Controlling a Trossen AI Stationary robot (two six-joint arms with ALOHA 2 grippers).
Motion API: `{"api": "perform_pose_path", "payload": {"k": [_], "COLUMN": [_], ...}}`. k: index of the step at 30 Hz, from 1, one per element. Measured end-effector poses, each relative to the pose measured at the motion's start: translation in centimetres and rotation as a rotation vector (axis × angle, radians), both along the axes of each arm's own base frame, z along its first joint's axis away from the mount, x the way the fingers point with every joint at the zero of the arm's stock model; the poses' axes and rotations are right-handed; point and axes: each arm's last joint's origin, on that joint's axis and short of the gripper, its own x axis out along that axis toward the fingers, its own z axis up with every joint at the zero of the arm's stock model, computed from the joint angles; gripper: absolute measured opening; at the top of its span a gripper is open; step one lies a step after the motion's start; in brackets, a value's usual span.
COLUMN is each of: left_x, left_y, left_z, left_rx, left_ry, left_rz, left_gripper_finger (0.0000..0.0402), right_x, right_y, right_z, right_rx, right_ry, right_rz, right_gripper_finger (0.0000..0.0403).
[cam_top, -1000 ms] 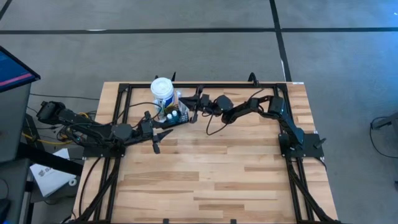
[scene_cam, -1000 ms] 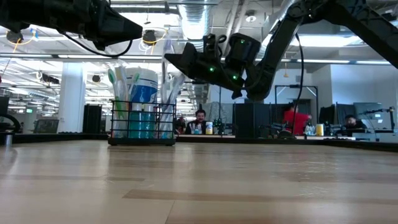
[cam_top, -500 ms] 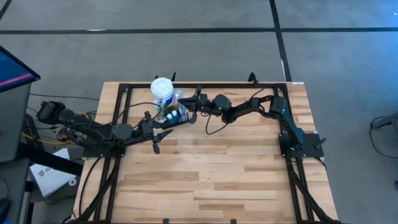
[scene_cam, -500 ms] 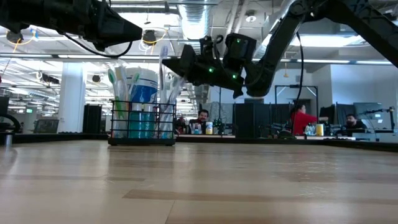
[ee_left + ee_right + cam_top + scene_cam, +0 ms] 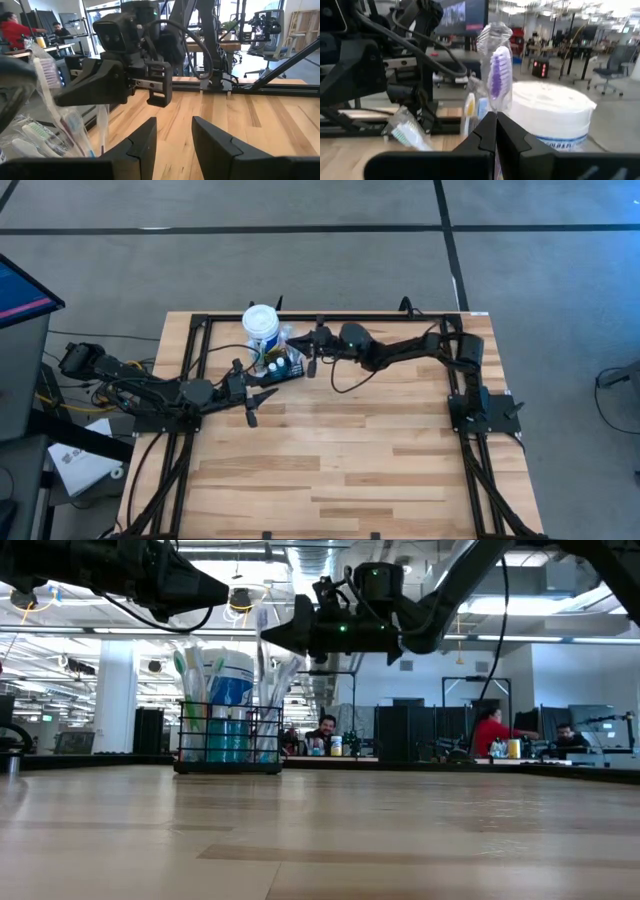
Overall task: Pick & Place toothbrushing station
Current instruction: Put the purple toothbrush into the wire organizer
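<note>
The black wire caddy [image 5: 283,367] stands on the table at the far left, next to the white blue-labelled tub [image 5: 261,320]. It shows in the low view [image 5: 230,745] holding toothbrushes and tubes. My right gripper [image 5: 268,639] is level at the caddy's right end, above its rim. It is shut on a purple toothbrush in a clear wrapper [image 5: 497,70]. My left gripper [image 5: 174,142] is open and empty. It hovers on the near side of the caddy [image 5: 250,410]. My right gripper pinches the wrapped purple toothbrush between its two fingers, on the handle below the bristle head [image 5: 494,111]. The fingers come level from the table's right and lie across the upright brush. The brush's lower end is hidden behind the fingers and among the caddy's contents.
Other wrapped toothbrushes [image 5: 47,132] stick up out of the caddy. A black frame [image 5: 330,317] runs around the table's edges. Bare wood lies toward the near edge [image 5: 340,470]. People sit in the room beyond [image 5: 322,730].
My right gripper has tipped from slanting up to level. Its wrist has risen and its elbow has moved back toward the table's right, with the fingertips staying at the toothbrush by the caddy.
</note>
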Motion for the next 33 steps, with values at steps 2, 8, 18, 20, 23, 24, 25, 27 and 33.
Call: {"api": "perform_pose_path", "payload": {"k": [2,8,18,20,23,24,25,27,33], "left_x": [0.0,0.0,0.0,0.0,0.0,0.0,0.0,0.0,0.0], "left_y": [0.0,0.0,0.0,0.0,0.0,0.0,0.0,0.0,0.2], "left_z": [0.0,-0.1,-0.1,-0.1,-0.1,-0.1,-0.1,-0.1,-0.1], "left_rx": [0.0,0.002,0.002,0.002,0.002,0.002,0.002,0.002,0.002], "left_ry": [0.0,0.007,0.007,0.007,0.007,0.007,0.007,0.007,0.007], "left_rz": [0.0,0.0,0.0,0.0,0.0,0.0,0.0,0.0,0.012], "left_gripper_finger": [0.0117,0.0117,0.0117,0.0117,0.0117,0.0117,0.0117,0.0117,0.0117], "right_x": [-0.1,-0.6,-1.9,-2.1,-2.3,-2.5,-2.5,-2.7,-3.0], "right_y": [0.1,0.4,0.8,0.9,1.0,1.0,1.0,1.1,1.1], "right_z": [0.2,0.9,3.2,3.3,3.6,3.6,3.7,3.7,3.8], "right_rx": [0.011,0.019,0.034,0.045,0.052,0.057,0.06,0.065,0.086], "right_ry": [0.036,0.117,0.199,0.215,0.236,0.248,0.259,0.274,0.303], "right_rz": [0.0,0.004,0.006,0.006,0.006,0.005,0.005,0.005,0.002], "right_gripper_finger": [0.0,0.0,0.0,0.0,0.0,0.0,0.0,0.0,0.0]}}
